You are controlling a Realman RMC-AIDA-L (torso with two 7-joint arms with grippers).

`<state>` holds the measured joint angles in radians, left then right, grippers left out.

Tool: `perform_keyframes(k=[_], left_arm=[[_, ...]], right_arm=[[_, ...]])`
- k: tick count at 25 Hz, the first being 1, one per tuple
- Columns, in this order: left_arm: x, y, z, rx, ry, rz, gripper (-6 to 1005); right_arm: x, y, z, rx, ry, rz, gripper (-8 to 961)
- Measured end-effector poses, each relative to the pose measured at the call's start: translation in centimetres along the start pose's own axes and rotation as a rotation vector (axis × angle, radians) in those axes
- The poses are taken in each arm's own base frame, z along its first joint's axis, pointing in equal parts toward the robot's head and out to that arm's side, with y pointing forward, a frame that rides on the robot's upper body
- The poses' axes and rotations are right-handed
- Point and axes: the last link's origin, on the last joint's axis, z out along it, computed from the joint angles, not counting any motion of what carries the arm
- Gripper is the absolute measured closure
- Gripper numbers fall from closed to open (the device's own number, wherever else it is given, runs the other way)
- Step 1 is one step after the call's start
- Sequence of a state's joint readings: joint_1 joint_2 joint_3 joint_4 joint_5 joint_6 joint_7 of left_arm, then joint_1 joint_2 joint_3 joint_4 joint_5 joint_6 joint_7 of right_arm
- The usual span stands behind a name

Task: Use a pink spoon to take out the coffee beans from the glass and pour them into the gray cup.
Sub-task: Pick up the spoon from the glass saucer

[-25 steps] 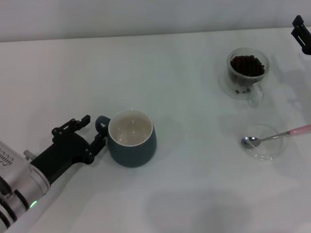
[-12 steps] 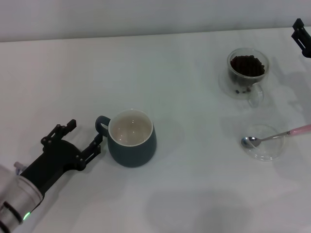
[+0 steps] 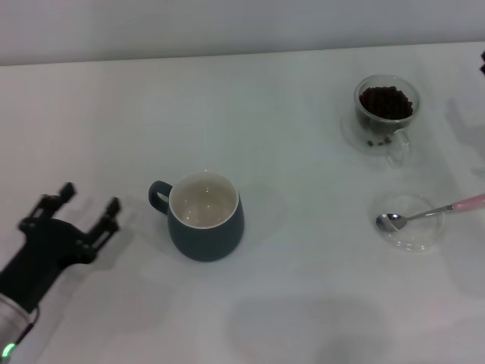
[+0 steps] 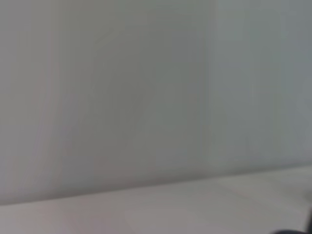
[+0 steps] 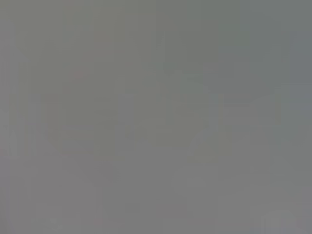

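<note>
The gray cup (image 3: 206, 218) stands upright left of the table's centre, cream inside showing and loop handle pointing left. My left gripper (image 3: 90, 199) is open and holds nothing, a short way to the left of that handle and apart from it. At the far right the glass (image 3: 386, 115) holds the coffee beans (image 3: 386, 101). In front of it lies the pink spoon (image 3: 428, 213), its metal bowl resting in a shallow clear dish (image 3: 410, 233) and its pink handle pointing right. Only a dark sliver of my right gripper (image 3: 483, 64) shows at the right edge.
The white table (image 3: 303, 303) runs back to a pale wall. The right wrist view shows only blank grey surface, the left one mostly the wall and white table.
My left gripper has drawn back to the left, away from the cup's handle. The right gripper has slid almost out of the head view at the right edge.
</note>
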<state>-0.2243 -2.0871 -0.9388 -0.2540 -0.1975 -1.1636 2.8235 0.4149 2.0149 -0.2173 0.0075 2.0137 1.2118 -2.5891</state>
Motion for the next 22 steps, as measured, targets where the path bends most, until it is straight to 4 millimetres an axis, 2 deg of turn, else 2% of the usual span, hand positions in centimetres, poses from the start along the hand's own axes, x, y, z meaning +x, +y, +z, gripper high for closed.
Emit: perform_keyframes(k=[4, 11, 16, 22], left_arm=[[0.3, -1.2, -0.9, 0.081, 0.046, -0.034, 216], [1.3, -3.3, -1.9, 0.228, 0.134, -0.089, 218], [1.5, -4.2, -2.2, 0.292, 0.16, -0.111, 219], [1.7, -4.6, -2.2, 0.31, 0.169, -0.116, 221]], right_arm=[[-0.2, -2.0, -1.6, 0.04, 0.003, 0.144, 82], [0.3, -4.6, -5.8, 0.074, 0.037, 0.328, 89], [1.4, -5.5, -9.4, 0.089, 0.09, 0.417, 93], [2.5, -5.8, -12.3, 0.099, 0.155, 0.449, 99]])
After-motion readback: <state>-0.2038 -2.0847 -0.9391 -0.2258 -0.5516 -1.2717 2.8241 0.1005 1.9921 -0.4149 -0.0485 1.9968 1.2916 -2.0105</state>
